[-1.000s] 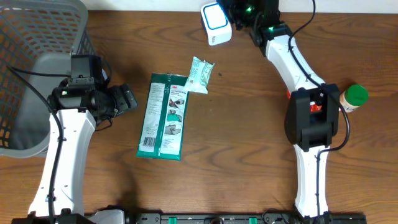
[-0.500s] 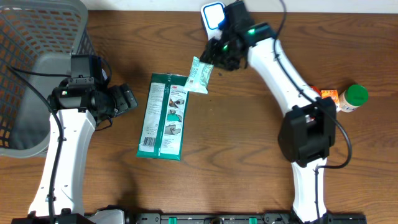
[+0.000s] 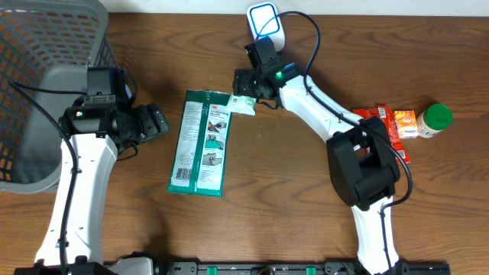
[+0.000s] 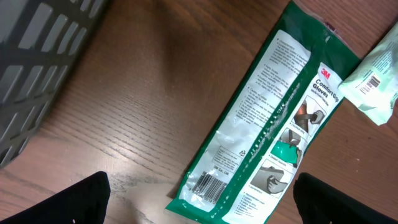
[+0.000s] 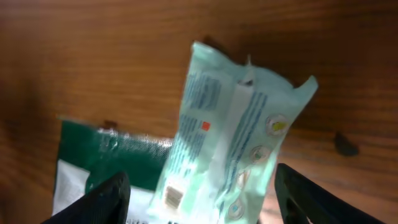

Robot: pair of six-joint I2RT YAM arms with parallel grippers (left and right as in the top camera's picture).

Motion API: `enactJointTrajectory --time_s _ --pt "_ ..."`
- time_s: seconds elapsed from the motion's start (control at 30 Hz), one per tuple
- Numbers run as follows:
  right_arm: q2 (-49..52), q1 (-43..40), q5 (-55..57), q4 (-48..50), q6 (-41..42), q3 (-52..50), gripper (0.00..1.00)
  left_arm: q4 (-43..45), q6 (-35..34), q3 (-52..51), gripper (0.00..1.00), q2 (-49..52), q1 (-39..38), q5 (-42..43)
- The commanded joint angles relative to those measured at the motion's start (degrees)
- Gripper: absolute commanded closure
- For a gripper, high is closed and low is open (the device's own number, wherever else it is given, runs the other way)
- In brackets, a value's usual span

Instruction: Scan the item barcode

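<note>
Overhead, the right claw [image 5: 198,191] largely covers the pale pouch [image 5: 230,124]; from its wrist we see released fingers [image 5: 109,198] straddling it. Left claw [image 4: 202,190] gapes.

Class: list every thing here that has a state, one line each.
left gripper, open, empty
right gripper, open above the pale packet
pale packet, lying flat, overlapping a corner of the green packet
green packet, lying flat, barcode facing up
bottle, cap on
</note>
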Motion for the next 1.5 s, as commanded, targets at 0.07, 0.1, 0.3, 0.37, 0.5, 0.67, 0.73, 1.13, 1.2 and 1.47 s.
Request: enactJointTrajectory --time_s 0.07,0.1,0.3,0.37,0.5,0.67,0.73,1.13,1.2,1.47 --pt "-0.6 -3.5 -2.2 7.6 3.8 -4.4 0.3 -0.2 0.3 0.1 0.05 -0.3 0.2 -0.5" --pt "-0.6 -3.8 -2.4 8.3 3.8 -5.0 0.3 -0.1 0.3 0.1 0.05 -0.3 0.2 -0.5" --pt "-0.6 -3.7 -2.2 11.8 3.8 -9.0 0.3 -0.1 0.3 0.1 0.05 -0.3 0.2 -0.5" --pt "-0.6 -3.4 -2.2 13.8 4.0 -10.7 0.3 -0.2 0.3 0.1 0.05 -0.3 0.2 -0.5" --pt "-0.6 -2.9 -2.2 16.5 6.3 -13.4 0.31 -0.1 0.3 0.1 0.05 -0.3 0.2 -0.5" --pt "-0.6 -1.6 -1.9 19.8 6.3 -15.2 0.33 -0.1 0.3 0.1 0.05 -0.3 0.2 -0.5" --pt "-0.6 -1.0 -0.9 19.6 6.3 -15.2 0.34 -0.1 0.3 0.1 0.05 -0.3 0.2 -0.5" --pt "1.5 3.0 13.6 17.4 5.7 -15.2 0.45 -0.1 0.3 0.1 0.05 -0.3 0.2 -0.5" --pt "2.1 2.7 14.7 15.6 5.7 -15.2 0.53 -0.1 0.3 0.1 0.05 -0.3 0.2 -0.5" --pt "-4.1 -1.0 14.3 6.2 0.0 -15.2 0.5 -0.2 0.3 0.1 0.05 -0.3 0.2 -0.5"
